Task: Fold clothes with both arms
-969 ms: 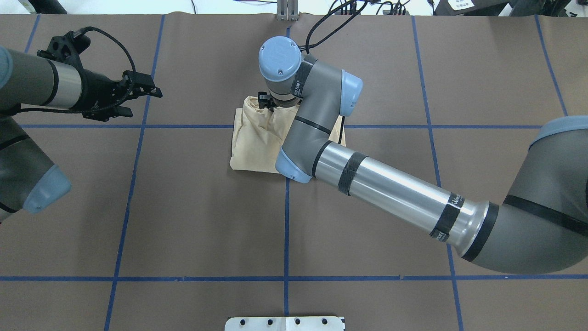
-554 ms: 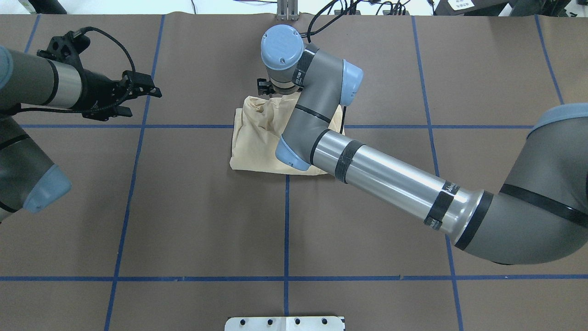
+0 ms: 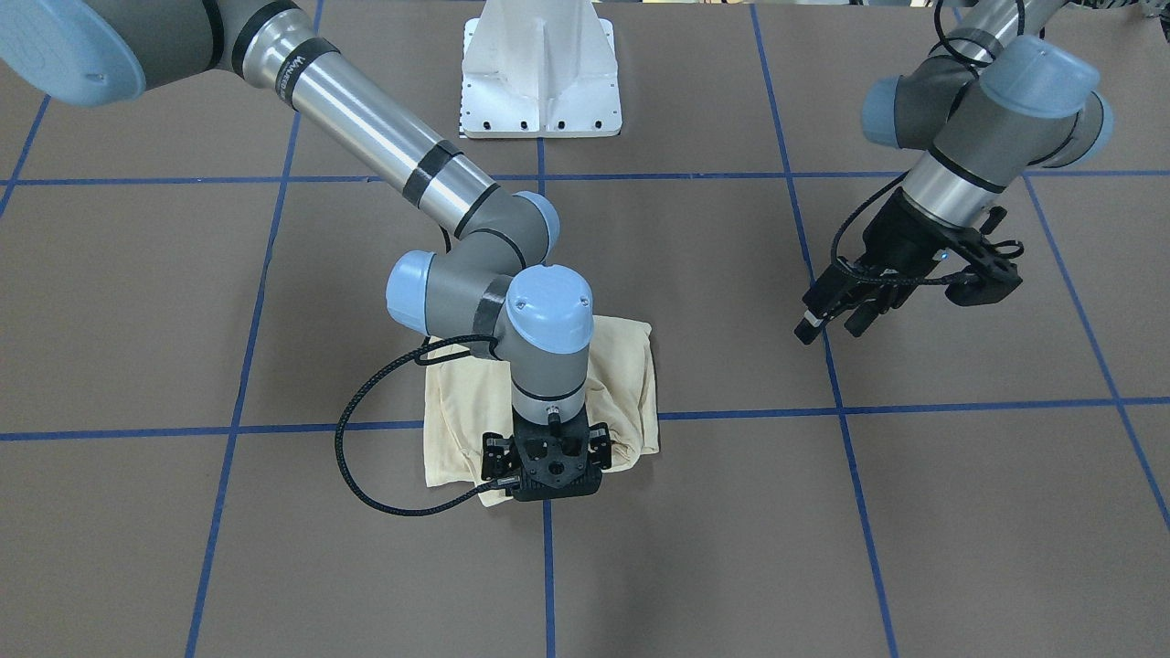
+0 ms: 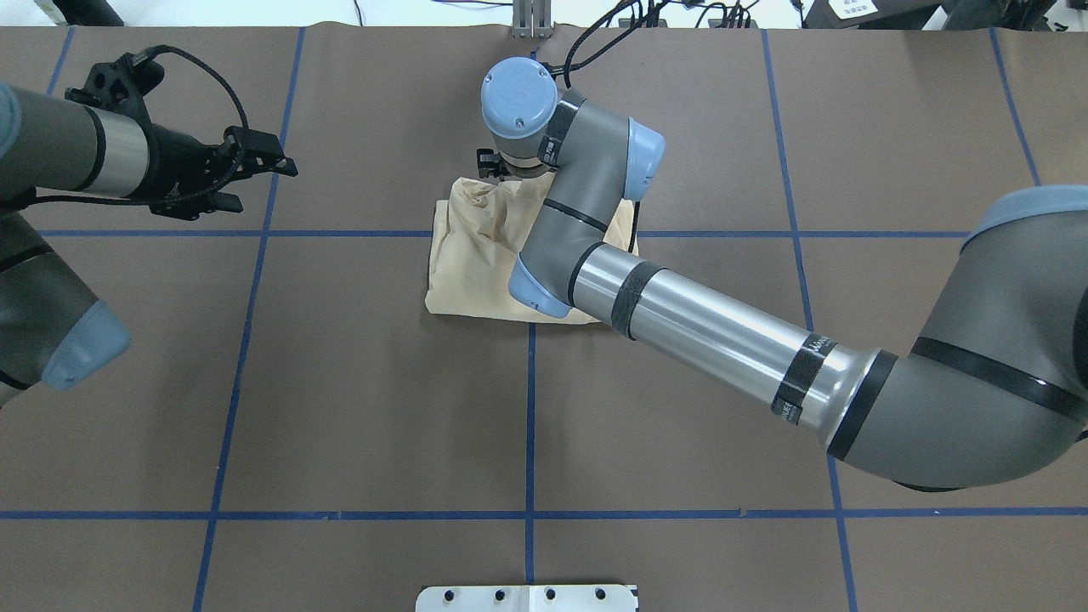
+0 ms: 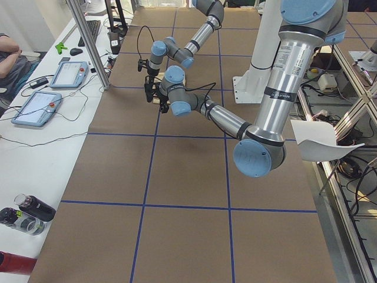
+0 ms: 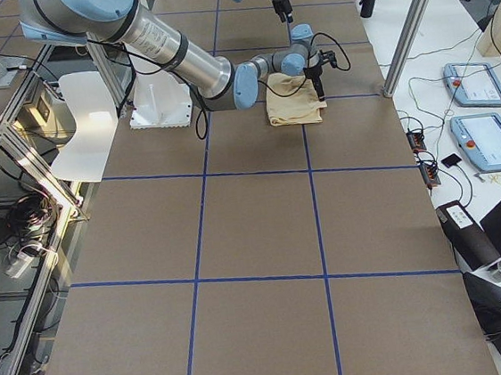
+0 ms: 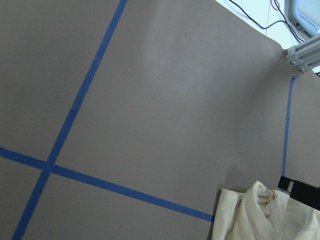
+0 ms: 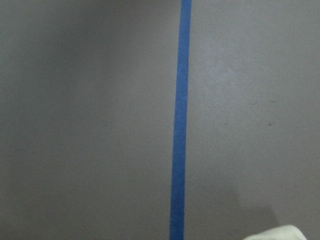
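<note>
The pale cream shirt [image 4: 472, 263] lies as a folded, rumpled bundle at the table's middle; it also shows in the front view [image 3: 626, 366], the right side view [image 6: 295, 102] and the left wrist view [image 7: 260, 215]. No print shows. My right gripper [image 3: 547, 482] points straight down at the shirt's far edge [image 4: 489, 163], its jaws look spread, and it holds nothing. The right wrist view shows only bare table and a corner of the shirt [image 8: 285, 234]. My left gripper [image 4: 262, 185] hangs open and empty above the table, well to the left of the shirt [image 3: 827, 327].
The white pedestal base [image 3: 541, 73] stands at the robot's side of the table. Blue tape lines [image 4: 530, 425] grid the brown tabletop. Tablets [image 5: 68, 73], bottles [image 5: 29, 212] and a metal post [image 5: 88, 41] sit at the operators' edge.
My right gripper has shifted a little toward the table's far edge, staying low over the shirt's far edge. The right forearm swung with it. The left arm barely moved.
</note>
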Controlling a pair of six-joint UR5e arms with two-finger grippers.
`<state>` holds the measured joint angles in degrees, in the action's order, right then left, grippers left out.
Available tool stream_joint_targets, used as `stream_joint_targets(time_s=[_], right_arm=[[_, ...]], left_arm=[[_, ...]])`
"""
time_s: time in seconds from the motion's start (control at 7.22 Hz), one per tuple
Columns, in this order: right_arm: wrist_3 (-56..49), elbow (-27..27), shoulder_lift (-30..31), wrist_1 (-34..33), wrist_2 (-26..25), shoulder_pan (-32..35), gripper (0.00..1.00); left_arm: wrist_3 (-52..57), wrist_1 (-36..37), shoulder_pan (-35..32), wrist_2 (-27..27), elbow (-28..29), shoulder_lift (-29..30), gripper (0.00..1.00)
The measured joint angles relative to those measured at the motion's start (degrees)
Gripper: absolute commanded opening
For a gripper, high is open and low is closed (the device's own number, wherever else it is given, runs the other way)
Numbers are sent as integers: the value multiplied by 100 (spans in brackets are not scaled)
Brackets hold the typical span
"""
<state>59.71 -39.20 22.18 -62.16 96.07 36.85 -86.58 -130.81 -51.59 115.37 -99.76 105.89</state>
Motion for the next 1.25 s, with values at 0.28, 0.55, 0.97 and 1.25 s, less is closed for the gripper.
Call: stream_joint_targets(time_s=[0.28,0.55,0.97,1.25], right_arm=[[38,-71,-60,-20,55,28,99],[22,-796,-46,-655,465,301,99],[-214,-2458,482,-2235,1320,837,99],[-608,-4129,1810,-2775,1708,1221,99]], left_arm=[[201,3,-90,12,-23,0,99],[704,41,-372,201,-50,-68,99],[2126,72,-1091,603,-468,-752,99],[2868,93,-1528,669,-471,-1167,99]])
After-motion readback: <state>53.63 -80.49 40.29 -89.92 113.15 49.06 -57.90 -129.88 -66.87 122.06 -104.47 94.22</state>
